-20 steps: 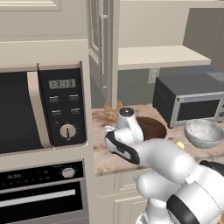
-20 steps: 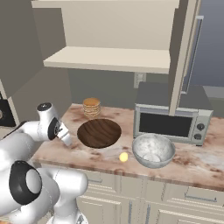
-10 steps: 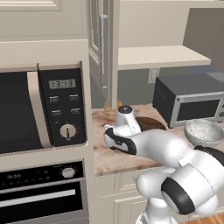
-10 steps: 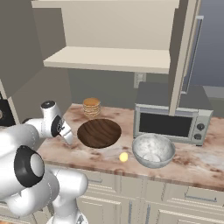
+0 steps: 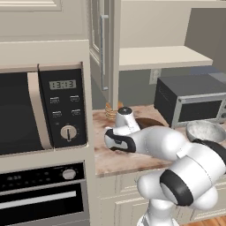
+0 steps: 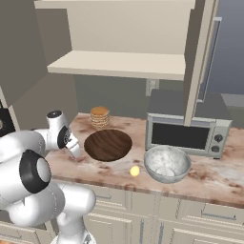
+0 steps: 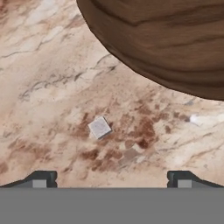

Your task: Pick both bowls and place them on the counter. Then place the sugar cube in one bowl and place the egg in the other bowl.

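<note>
Below my hand, the counter (image 7: 52, 87) is pinkish-beige stone with grey veins and rusty brown blotches, thickest toward six o'clock. On it the sugar cube (image 7: 99, 127) is pale whitish-grey. At twelve to two o'clock the wooden bowl (image 7: 175, 39) is dark brown with streaked lighter grain. From the right base camera, the second bowl (image 6: 167, 164) is pale grey, mottled white inside, and the egg (image 6: 135, 170) at its nine o'clock is soft yellow. The stacked pancakes (image 6: 100, 116) are tan. The toaster oven (image 6: 188, 128) is dark grey with a silvery front. My arm (image 6: 28, 157) is white with dark joints.
</note>
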You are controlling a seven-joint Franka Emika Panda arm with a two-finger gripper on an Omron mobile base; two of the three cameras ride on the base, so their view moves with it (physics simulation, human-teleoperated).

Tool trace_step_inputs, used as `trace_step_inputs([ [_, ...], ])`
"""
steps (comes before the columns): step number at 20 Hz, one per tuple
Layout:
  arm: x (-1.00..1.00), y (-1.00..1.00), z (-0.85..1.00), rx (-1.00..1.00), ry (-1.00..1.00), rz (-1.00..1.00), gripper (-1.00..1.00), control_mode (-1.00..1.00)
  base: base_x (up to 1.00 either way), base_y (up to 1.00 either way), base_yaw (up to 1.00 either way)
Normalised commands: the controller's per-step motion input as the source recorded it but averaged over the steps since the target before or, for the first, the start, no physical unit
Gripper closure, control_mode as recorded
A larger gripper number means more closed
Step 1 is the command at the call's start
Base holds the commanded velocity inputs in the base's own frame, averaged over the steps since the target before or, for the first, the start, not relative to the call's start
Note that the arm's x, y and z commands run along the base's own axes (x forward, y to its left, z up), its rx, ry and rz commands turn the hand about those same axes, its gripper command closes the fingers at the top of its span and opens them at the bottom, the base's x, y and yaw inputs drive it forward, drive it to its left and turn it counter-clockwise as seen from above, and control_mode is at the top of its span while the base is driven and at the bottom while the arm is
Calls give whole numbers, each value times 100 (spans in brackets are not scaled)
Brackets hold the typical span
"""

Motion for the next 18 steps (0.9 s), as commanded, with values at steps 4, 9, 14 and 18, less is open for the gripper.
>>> trace_step_inputs([
  [4, 0, 0, -6, 0, 0, -7, -100, -100, 0, 0, 0],
  [9, 1, -2, -4, 0, 0, -11, -100, -100, 0, 0, 0],
  [14, 8, -8, -6, 0, 0, -13, -100, -100, 0, 0, 0],
  [18, 13, -7, -5, 0, 0, -10, -100, -100, 0, 0, 0],
])
